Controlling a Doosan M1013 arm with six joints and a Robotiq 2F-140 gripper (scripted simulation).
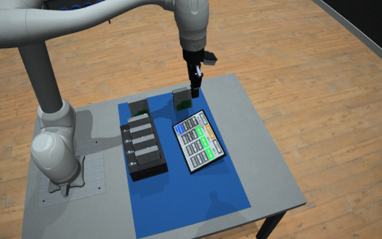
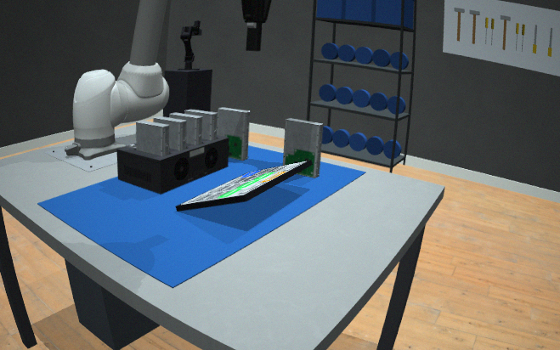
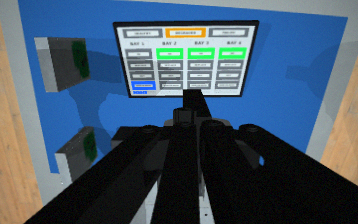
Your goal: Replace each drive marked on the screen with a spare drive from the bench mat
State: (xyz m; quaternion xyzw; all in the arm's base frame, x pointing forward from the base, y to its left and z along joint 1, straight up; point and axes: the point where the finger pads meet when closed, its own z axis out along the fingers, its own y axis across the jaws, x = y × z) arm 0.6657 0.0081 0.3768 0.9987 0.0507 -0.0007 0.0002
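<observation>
Blue marks Bay 1's bottom row on the screen (image 1: pixel 199 141) (image 2: pixel 246 184) (image 3: pixel 185 60); if this means rebuilding, pulling another of the four drives (image 1: pixel 147 154) (image 2: pixel 151 138) from the dock (image 1: pixel 149 172) (image 2: pixel 142 173) (image 3: pixel 124 134) with our fingers (image 1: pixel 195 92) (image 2: pixel 253 39), now together and empty, risks two bays down.

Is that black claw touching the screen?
Apart: the exterior view shows the gripper hanging high above the screen, background between them.

Grey table (image 1: pixel 263 154) (image 2: pixel 273 278) (image 3: pixel 33 145), blue mat (image 1: pixel 186 202) (image 2: pixel 142 243) (image 3: pixel 280 110) on it, white robot base plate (image 1: pixel 93 187) (image 2: pixel 85 166) beside the mat
</observation>
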